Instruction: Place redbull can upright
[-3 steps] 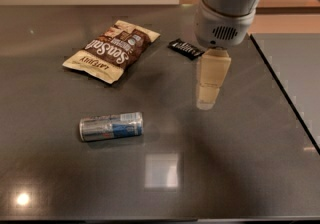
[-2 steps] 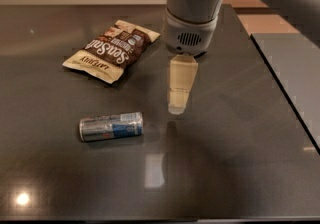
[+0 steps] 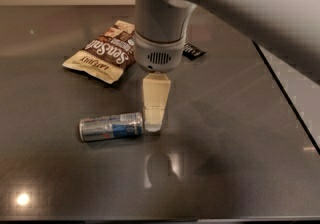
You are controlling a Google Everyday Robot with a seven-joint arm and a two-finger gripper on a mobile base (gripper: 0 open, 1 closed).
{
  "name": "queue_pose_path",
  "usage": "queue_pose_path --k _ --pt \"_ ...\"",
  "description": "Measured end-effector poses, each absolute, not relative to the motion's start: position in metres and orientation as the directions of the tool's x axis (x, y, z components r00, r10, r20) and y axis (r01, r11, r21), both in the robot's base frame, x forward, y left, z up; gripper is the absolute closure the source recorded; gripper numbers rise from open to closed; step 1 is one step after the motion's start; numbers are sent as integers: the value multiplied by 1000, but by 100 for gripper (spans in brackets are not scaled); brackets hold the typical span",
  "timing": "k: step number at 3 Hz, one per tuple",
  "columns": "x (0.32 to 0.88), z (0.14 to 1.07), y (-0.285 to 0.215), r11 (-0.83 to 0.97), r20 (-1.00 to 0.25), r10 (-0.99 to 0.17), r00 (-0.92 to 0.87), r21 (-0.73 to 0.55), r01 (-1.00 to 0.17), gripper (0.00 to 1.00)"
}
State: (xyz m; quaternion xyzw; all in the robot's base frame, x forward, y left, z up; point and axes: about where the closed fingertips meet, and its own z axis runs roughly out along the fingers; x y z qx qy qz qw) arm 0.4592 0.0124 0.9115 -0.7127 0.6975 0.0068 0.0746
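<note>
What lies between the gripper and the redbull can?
Nothing. In the camera view the gripper hangs at the right end of the lying can, with at most a sliver of bare table between them.

On the dark table [image 3: 240, 158] the redbull can [image 3: 111, 126] is laid on its side, with a snack bag [image 3: 102, 52] and a black packet [image 3: 192, 50] set behind it. The pincer [image 3: 154, 118] is held just beside one end of the can.
</note>
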Motion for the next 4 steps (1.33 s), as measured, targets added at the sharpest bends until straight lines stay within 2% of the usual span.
queue_pose_path --k 2,4 --pt "437 893 59 -122 -98 -986 131 -97 -988 0" --pt "437 875 96 -155 -75 -984 161 -80 -985 0"
